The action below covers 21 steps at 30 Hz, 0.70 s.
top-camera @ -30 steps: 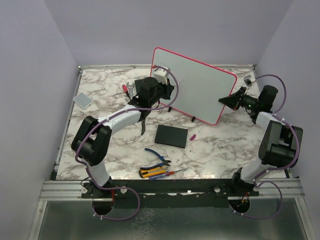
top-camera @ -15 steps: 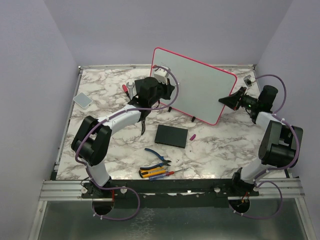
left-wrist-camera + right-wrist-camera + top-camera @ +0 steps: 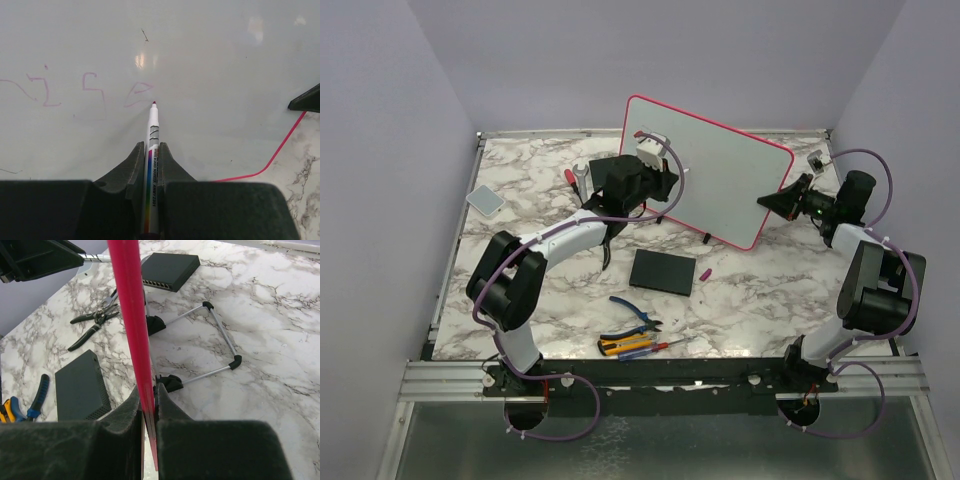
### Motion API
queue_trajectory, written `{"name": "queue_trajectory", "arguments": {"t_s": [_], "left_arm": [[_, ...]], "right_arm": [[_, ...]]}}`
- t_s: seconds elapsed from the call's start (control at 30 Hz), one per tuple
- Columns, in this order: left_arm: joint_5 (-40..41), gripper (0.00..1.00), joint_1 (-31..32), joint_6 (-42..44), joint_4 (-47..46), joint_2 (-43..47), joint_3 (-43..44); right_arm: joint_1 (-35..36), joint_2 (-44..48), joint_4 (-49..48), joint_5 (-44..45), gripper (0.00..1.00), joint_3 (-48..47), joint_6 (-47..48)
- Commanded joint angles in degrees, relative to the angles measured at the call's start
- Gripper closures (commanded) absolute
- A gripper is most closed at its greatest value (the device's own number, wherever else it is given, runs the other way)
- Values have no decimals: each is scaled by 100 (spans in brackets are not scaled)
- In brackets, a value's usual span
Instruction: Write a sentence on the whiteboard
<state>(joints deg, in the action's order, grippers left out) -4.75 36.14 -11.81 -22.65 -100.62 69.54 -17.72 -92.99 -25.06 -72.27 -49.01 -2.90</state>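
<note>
You are watching left tool (image 3: pixel 151 146), clamping marker (image 3: pixel 152 120), shifting right along whiteboard (image 3: pixel 720 180); sentence (image 3: pixel 95 92) is advancing; right tool (image 3: pixel 147 390) is pinching whiteboard, steadying it.

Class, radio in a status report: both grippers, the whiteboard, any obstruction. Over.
Left gripper shut on marker, tip at last pink letter of the sentence. Right gripper shut on whiteboard frame. Nothing blocking the tip.

black slab (image 3: pixel 663 271) | grey pad (image 3: pixel 485 199) | blue pliers (image 3: pixel 632 309) | marble table (image 3: pixel 530 205)
</note>
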Motion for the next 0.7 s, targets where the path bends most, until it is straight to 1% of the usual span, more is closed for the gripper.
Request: {"name": "queue_trajectory", "arguments": {"t_s": [0.0, 0.67], "left_arm": [[-98, 100, 33, -1, -57, -95, 99], [-40, 100, 7, 135, 77, 27, 125]], "right_arm": [[29, -175, 291, 473, 100, 97, 158], [29, -165, 298, 520, 99, 104, 179]]}}
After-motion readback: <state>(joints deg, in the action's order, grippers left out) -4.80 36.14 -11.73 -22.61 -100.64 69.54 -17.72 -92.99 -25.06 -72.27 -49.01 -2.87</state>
